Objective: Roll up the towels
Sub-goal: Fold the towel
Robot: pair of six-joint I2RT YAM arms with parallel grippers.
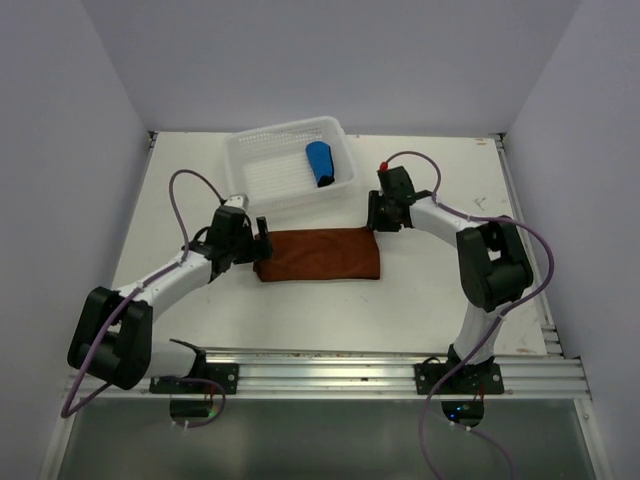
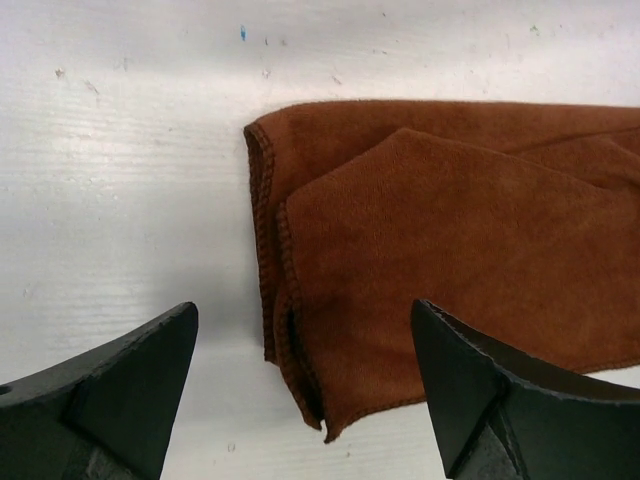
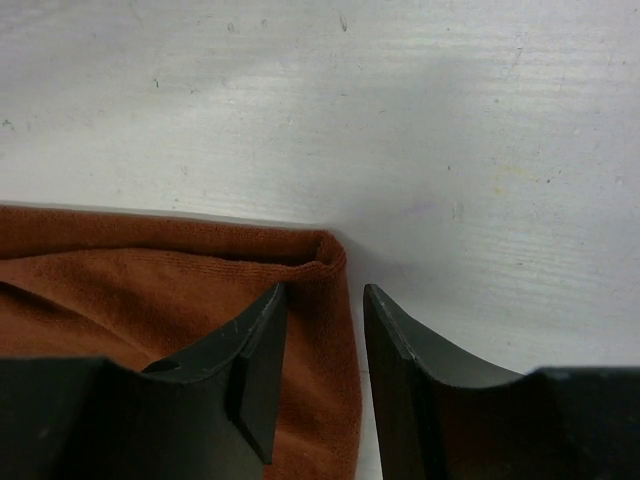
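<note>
Left gripper (image 2: 303, 310): you are holding it wide open and empty over the left end of the rust-brown towel (image 1: 318, 254).
Right gripper (image 3: 324, 292): you are hovering it part-open, gripping nothing, at the towel's right edge.
Blue towel (image 1: 319, 163): lying rolled in the white basket (image 1: 262, 172).

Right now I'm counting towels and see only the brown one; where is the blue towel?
In the top view, the blue towel lies inside the white basket, toward its right side, just beyond the brown towel.
</note>
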